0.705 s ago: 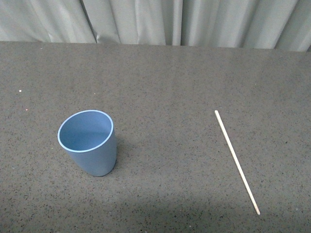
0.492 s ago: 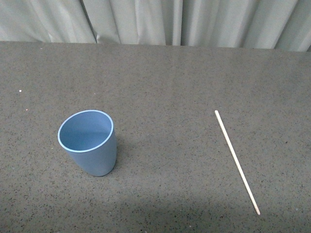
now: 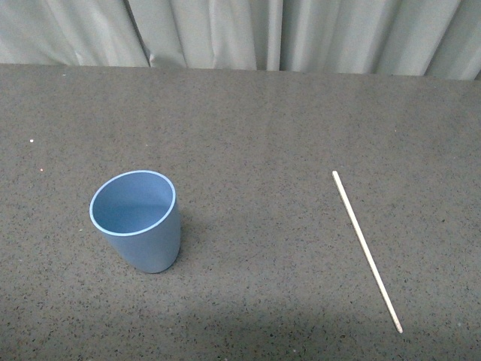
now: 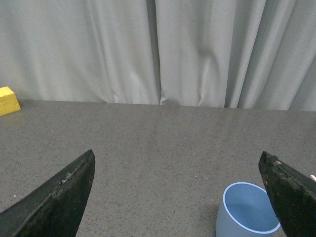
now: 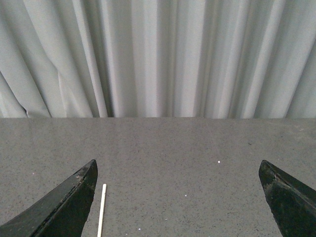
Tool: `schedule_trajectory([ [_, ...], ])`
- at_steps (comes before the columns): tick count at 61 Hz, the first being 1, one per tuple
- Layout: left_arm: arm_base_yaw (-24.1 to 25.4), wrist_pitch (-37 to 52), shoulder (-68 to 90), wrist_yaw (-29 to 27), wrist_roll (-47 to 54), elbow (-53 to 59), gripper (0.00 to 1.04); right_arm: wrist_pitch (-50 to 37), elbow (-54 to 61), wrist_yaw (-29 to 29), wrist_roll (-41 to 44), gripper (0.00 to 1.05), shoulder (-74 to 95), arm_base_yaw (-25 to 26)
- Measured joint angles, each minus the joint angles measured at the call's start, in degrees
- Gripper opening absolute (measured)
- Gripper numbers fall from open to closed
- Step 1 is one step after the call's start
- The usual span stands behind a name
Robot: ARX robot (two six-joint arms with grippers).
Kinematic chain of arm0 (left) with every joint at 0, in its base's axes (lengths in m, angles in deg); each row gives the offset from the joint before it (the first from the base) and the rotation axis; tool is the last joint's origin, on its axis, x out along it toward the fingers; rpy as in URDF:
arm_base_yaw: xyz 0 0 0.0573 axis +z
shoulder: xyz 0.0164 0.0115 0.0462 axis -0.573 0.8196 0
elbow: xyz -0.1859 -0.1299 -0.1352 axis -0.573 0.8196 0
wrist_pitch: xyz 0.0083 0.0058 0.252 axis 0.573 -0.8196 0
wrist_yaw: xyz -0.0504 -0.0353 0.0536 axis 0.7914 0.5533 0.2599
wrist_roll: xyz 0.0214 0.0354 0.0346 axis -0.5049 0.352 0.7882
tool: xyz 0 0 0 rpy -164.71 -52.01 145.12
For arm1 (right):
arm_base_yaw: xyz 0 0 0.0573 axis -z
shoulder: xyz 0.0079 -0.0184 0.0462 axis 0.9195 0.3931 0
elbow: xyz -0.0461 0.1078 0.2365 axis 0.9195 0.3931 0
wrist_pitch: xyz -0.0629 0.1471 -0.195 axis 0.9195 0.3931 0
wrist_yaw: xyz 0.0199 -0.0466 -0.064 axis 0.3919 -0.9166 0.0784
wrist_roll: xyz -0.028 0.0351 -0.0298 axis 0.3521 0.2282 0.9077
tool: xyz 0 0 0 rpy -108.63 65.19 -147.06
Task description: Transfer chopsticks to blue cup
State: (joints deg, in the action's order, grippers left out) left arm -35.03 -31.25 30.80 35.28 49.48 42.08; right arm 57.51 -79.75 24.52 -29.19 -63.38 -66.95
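The chopstick lies flat on the grey speckled desk, on the robot's right side and well apart from the blue cup. The cup stands upright on the robot's left with nothing in it. The stick's long axis runs mostly away from the robot and slants a little: its far end sits nearer the middle of the desk, its near end further right and close to the desk's front edge.

Neither arm shows in the front view. The right arm is judged the nearer one, since its wrist camera catches more of the stick. One end of the chopstick shows there, pointing roughly along the direction the right tool faces. It lies close by one dark finger rather than midway in the gap, so the tool would probably need to shift sideways and come down before closing.

The right tool's fingers are spread wide and hold nothing. The left tool is likewise spread wide and bare, with the blue cup just ahead of it by one finger and a yellow block far off near the curtain.

Against the front views from a moment earlier, nothing has visibly moved: cup and stick lie exactly where they were.
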Motion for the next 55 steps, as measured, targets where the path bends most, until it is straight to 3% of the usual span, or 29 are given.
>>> schedule_trajectory([
  [20,0.0,0.0,0.0,0.0,0.0,0.0,0.98,0.0,0.0,0.0,0.0,0.95,0.0,0.0],
  [22,0.0,0.0,0.0,0.0,0.0,0.0,0.98,-0.1,0.0,-2.1,0.9,0.95,0.3,-0.6],
  [26,0.0,0.0,0.0,0.0,0.0,0.0,0.98,-0.3,-0.7,-16.3,9.2,0.95,4.6,-5.4],
  [29,0.0,0.0,0.0,-0.1,0.0,0.0,0.98,-1.0,-1.2,-21.0,14.3,0.95,9.5,-7.4],
  [37,0.0,0.0,0.0,0.0,0.0,0.0,0.98,-4.3,-4.3,-16.6,16.1,0.95,24.3,-7.5],
  [46,0.0,0.0,0.0,0.0,0.0,0.0,0.98,-8.2,-13.1,-7.5,10.4,0.95,47.4,-7.2],
  [55,0.0,0.0,0.0,0.0,0.0,0.0,0.98,-9.2,-21.1,-4.3,5.4,0.95,66.9,-8.8],
])
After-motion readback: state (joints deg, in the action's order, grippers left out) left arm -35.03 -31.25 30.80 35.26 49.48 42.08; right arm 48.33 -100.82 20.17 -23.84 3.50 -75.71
